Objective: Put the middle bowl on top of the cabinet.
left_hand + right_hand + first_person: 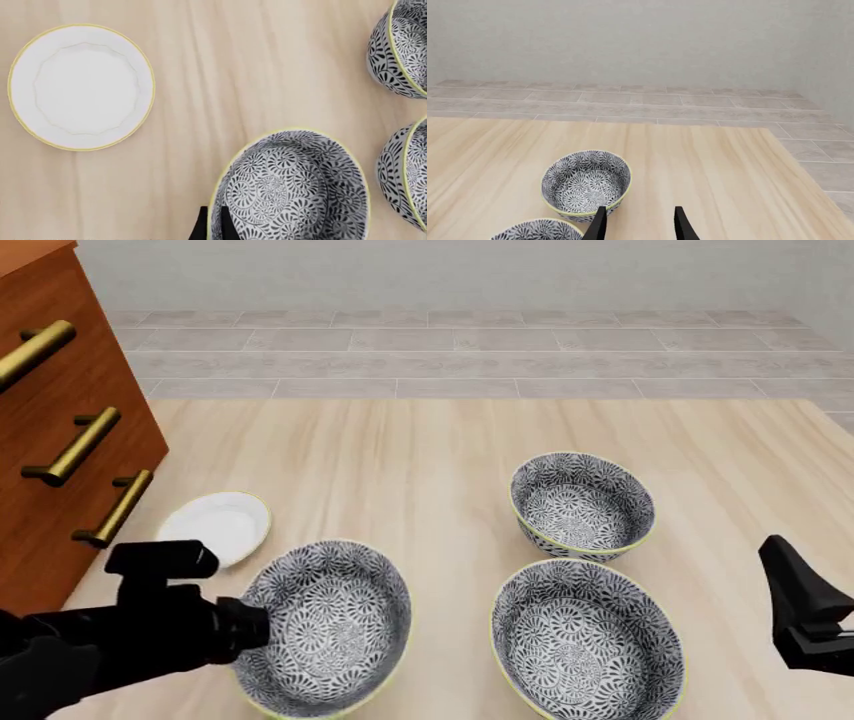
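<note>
Sitting on a light wooden table (441, 450) with lengthwise grain, under soft, even light. Lying beyond its far edge, a floor of pale grey tiles (647, 102) in rows, meeting a plain, faintly textured off-white wall (627, 40) at the back.

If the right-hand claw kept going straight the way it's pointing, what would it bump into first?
Probably bare wooden table: the right gripper, fingers apart, aims just beside the patterned grey-and-white bowl, though depth is unclear.
</note>
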Controlling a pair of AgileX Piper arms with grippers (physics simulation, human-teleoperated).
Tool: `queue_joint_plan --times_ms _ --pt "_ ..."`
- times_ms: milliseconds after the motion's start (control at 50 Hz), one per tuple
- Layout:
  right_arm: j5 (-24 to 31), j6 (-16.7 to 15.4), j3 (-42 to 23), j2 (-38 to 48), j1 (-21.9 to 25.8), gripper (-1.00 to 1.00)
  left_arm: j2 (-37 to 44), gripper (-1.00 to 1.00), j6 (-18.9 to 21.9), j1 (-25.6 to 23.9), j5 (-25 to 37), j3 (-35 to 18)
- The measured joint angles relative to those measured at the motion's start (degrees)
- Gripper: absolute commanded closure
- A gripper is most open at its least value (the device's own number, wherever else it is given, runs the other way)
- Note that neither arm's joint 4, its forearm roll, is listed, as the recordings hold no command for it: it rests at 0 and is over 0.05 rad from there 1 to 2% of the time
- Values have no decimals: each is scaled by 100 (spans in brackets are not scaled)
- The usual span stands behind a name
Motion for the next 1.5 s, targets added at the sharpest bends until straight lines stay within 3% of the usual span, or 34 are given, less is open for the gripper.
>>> queue_joint_plan --times_ms 420,880,1500 --pt "-27 -2 0 29 -6 -100 -724 100 156 133 595 -141" --pt "-6 -15 0 0 -13 -100 -1904 100 -170 57 1587 -546" --pt "-4 -21 -1 -8 -23 -100 -2634 100 -347 2 2180 -842"
